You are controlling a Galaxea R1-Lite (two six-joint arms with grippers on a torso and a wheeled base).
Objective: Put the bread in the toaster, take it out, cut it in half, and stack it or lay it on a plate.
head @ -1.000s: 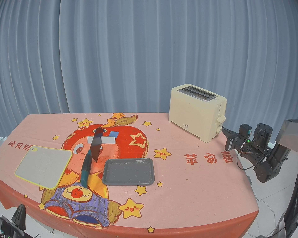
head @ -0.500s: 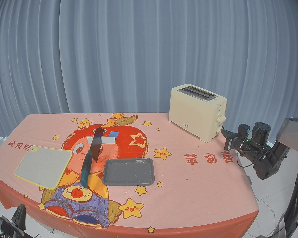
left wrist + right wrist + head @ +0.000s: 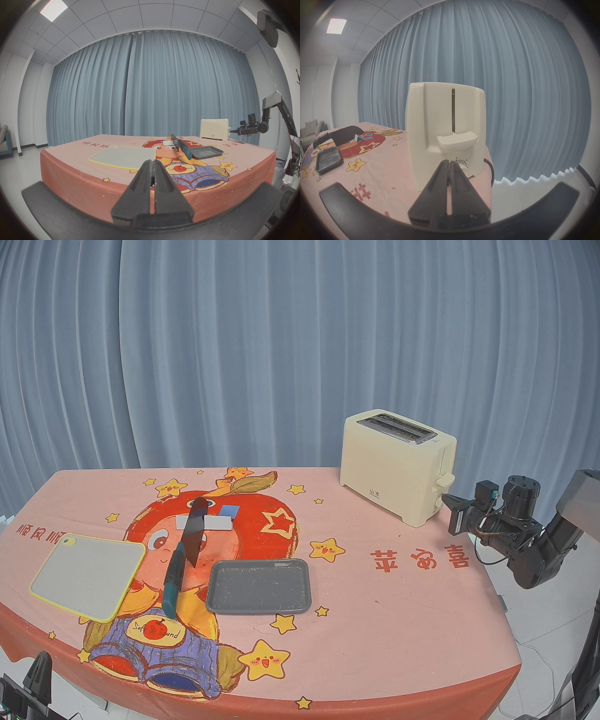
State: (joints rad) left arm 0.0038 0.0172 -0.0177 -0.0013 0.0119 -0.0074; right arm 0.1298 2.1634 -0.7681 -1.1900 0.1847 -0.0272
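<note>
The cream toaster (image 3: 397, 465) stands at the back right of the table, its lever (image 3: 445, 480) on the end facing my right gripper (image 3: 446, 499). That gripper is shut with nothing in it, its tips just below the lever (image 3: 457, 140) and close to the end wall of the toaster (image 3: 445, 125). The toaster's top slots look dark; no bread can be made out in them. My left gripper (image 3: 152, 163) is shut and empty, low off the table's front left corner. A grey plate (image 3: 259, 585) lies mid-table, a cutting board (image 3: 87, 574) at the left.
A knife (image 3: 184, 549) with a teal handle and dark blade lies between the board and the plate, its blade propped on a small white block (image 3: 212, 522). The toaster's black cord (image 3: 489, 168) hangs off the table's right edge. Curtains close off the back.
My right gripper has moved in toward the toaster's lever end. Nothing else has moved.
</note>
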